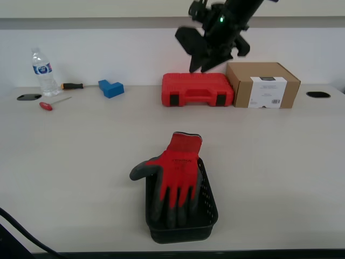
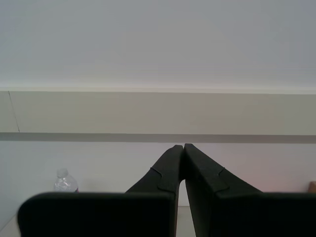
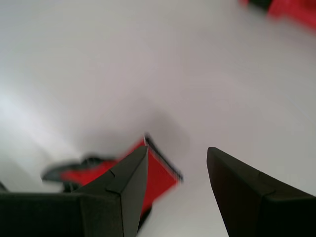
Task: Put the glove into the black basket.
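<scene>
The red glove (image 1: 180, 172) with dark grey fingertips lies in the black basket (image 1: 210, 216) near the table's front. Its fingers are inside, its cuff hangs over the far rim, and its thumb sticks out toward the exterior view's left. My first gripper (image 1: 207, 65) hangs open and empty high above the back of the table. In the first wrist view my first gripper (image 3: 176, 149) looks down on the blurred glove (image 3: 160, 177). My second gripper (image 2: 183, 145) is shut and empty, pointing at the wall. It does not show in the exterior view.
A red tool case (image 1: 197, 89) and a cardboard box (image 1: 262, 83) stand at the back under the raised arm. A water bottle (image 1: 43, 73), a blue block (image 1: 111, 88) and a red-handled screwdriver (image 1: 54, 102) lie at the back toward the exterior view's left.
</scene>
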